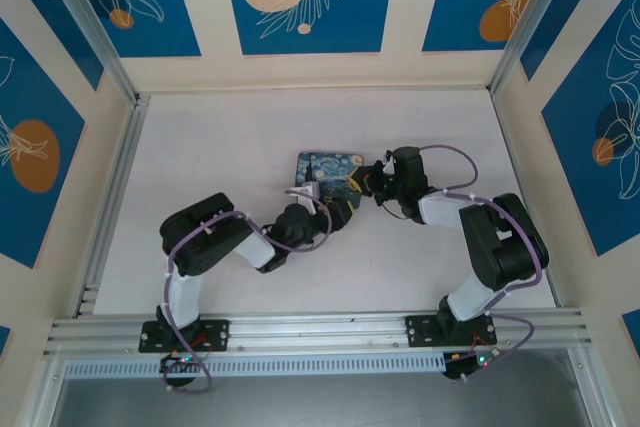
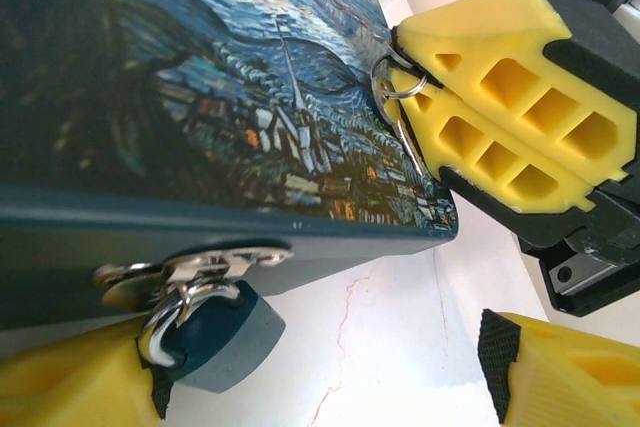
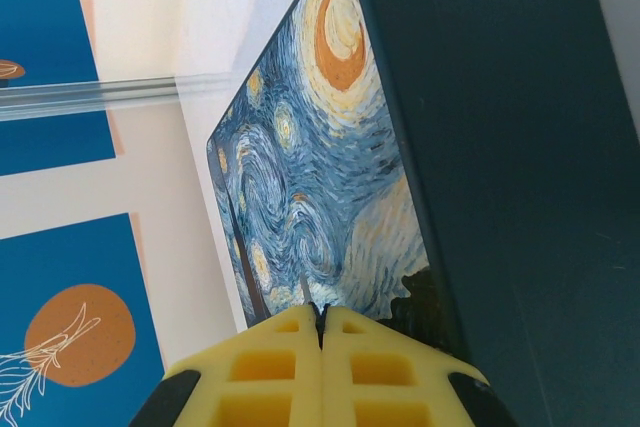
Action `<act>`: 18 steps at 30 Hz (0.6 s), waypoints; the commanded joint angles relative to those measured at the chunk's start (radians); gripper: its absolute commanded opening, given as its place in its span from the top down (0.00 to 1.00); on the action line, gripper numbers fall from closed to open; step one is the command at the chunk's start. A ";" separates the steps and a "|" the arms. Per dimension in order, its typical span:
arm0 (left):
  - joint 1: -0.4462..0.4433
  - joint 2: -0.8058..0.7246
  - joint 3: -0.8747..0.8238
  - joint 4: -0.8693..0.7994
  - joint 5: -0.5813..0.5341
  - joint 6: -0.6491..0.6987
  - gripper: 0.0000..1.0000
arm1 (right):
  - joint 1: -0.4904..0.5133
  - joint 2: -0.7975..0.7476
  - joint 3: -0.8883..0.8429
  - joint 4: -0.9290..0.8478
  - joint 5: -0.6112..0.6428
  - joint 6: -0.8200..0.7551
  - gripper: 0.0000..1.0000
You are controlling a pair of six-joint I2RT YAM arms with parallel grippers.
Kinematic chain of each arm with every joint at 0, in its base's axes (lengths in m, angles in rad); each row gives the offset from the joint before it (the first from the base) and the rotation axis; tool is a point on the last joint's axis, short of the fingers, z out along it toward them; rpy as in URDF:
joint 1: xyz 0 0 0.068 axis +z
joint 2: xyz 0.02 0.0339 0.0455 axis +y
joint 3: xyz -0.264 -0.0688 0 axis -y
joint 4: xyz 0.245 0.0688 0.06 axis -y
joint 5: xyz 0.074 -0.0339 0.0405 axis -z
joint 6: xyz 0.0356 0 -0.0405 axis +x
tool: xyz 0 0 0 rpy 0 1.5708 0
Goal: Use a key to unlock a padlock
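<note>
- Right claw (image 2: 412, 75): the yellow-tipped black fingers are pressed together, clamped on the key. In the right wrist view, the right claw (image 3: 322, 335) shows its two pads meeting along a single seam.
- Key (image 2: 402, 135): a tiny thin silvery metal key on a small silvery wire ring (image 2: 384, 87). It sticks out from the tips of the right claw and hangs over the painted lid near the tin's corner. Whether it touches the lid cannot be told.
- Left claw (image 2: 310, 372): the fingers stand wide apart and hold nothing between them. One yellow pad (image 2: 60, 387) lies against the padlock; the other is well apart from it, across bare counter.
- Padlock (image 2: 228, 332): a tiny teal-green body with a thin silvery shackle (image 2: 158, 335). The shackle is threaded through the shiny metal hasp (image 2: 200, 269) on the tin's front wall. The body hangs below the hasp, just beside the left claw's near pad.
- Tin (image 2: 200, 97): a dark-blue rectangular tin with a Starry-Night print on its lid. It lies between the two claws. In the top view the tin (image 1: 330, 175) has the left claw (image 1: 312, 205) at its near edge and the right claw (image 1: 372, 185) at its right edge.
- Counter (image 1: 250, 137): a pale surface carrying the tin.
</note>
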 commanded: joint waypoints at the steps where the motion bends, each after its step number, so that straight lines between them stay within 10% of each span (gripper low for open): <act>1: -0.026 -0.016 -0.020 0.020 -0.077 -0.057 0.22 | 0.008 0.023 -0.018 -0.026 0.000 0.004 1.00; 18: -0.044 0.059 0.026 -0.098 -0.198 -0.164 0.49 | 0.008 0.023 -0.023 -0.026 0.003 0.009 1.00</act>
